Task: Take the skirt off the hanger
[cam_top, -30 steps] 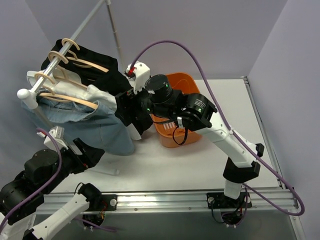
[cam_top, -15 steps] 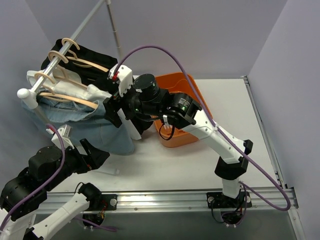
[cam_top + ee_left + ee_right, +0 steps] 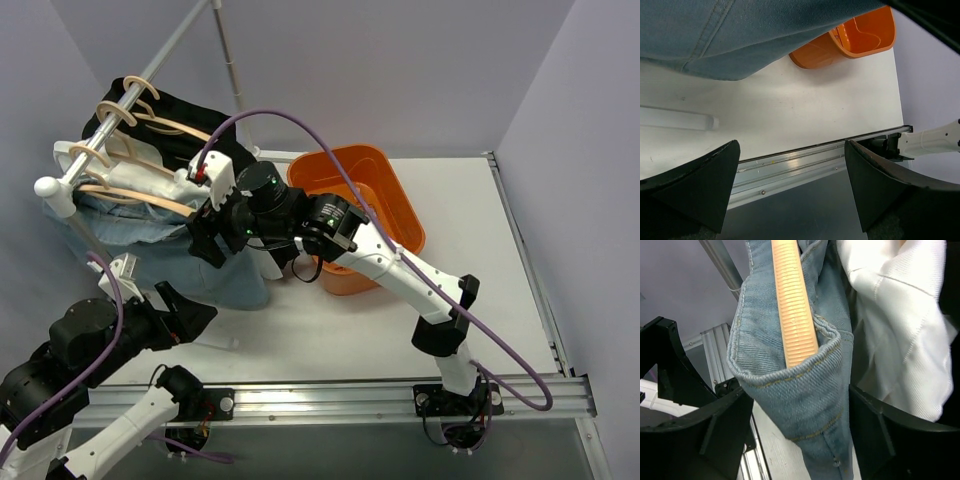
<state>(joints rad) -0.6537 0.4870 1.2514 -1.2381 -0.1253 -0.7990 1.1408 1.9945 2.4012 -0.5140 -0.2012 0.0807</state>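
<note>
Pale grey walls close in a white table (image 3: 330, 320), and at its far left corner a metal rail (image 3: 110, 125) carries several wooden hangers so the clothes hang free of the surface. The denim skirt (image 3: 800, 390) is on the nearest hanger (image 3: 792, 300), whose ribbed end sits tucked inside the waistband; that pocket of cloth is what keeps it from sliding off. A white garment (image 3: 895, 315) hangs right beside it. The right gripper (image 3: 795, 440) is up at that corner with its fingers spread wide on either side of the waistband, gripping nothing yet, probably lined up to pinch the denim and peel it off the hanger's tip. The left gripper (image 3: 790, 190) hovers high over the table in front of the skirt, fingers also apart and empty, likely waiting to catch or steady the cloth. An orange basket (image 3: 350, 152) stands just behind, perhaps for the freed skirt.
</note>
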